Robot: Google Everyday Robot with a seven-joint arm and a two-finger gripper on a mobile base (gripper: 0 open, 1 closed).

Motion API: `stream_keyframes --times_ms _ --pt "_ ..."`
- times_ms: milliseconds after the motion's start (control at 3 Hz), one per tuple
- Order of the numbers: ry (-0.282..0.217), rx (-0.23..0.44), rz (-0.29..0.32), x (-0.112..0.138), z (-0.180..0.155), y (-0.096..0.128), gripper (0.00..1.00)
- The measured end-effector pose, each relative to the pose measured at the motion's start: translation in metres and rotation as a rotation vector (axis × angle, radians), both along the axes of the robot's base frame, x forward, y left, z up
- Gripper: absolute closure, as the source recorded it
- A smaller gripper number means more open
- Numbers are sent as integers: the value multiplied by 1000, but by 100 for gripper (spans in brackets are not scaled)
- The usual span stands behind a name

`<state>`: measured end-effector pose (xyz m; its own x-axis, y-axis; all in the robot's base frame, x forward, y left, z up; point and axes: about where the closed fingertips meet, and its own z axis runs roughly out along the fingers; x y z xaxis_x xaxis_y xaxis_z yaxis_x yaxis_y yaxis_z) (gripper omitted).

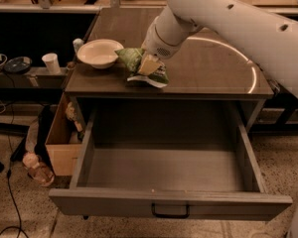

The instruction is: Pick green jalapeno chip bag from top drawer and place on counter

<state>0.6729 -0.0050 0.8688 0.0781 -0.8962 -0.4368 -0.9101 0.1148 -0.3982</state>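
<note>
The green jalapeno chip bag [135, 61] is crinkled, with a white bottom edge, and rests on the counter [208, 63] near its front edge, just right of a white bowl. My gripper [148, 64] is opening on the green jalapeno chip bag, its tan finger pressed over the bag's middle. My white arm comes down from the upper right. The top drawer [169, 162] is pulled fully open below the counter and is empty inside. Its front panel has a small black handle [170, 213].
A white bowl [100, 53] sits on the counter's left side. A thin white circle [248, 68] glows on the counter. A tan cardboard box [62, 143] stands on the floor left of the drawer. A white cup [51, 62] stands on a low shelf at left.
</note>
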Motion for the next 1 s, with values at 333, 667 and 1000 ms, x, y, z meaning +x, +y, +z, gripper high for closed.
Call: stream_keyframes --times_ms 333,667,1000 --pt "0 0 0 0 0 0 58" --pt "0 0 0 0 0 0 35" --pt "0 0 0 0 0 0 12"
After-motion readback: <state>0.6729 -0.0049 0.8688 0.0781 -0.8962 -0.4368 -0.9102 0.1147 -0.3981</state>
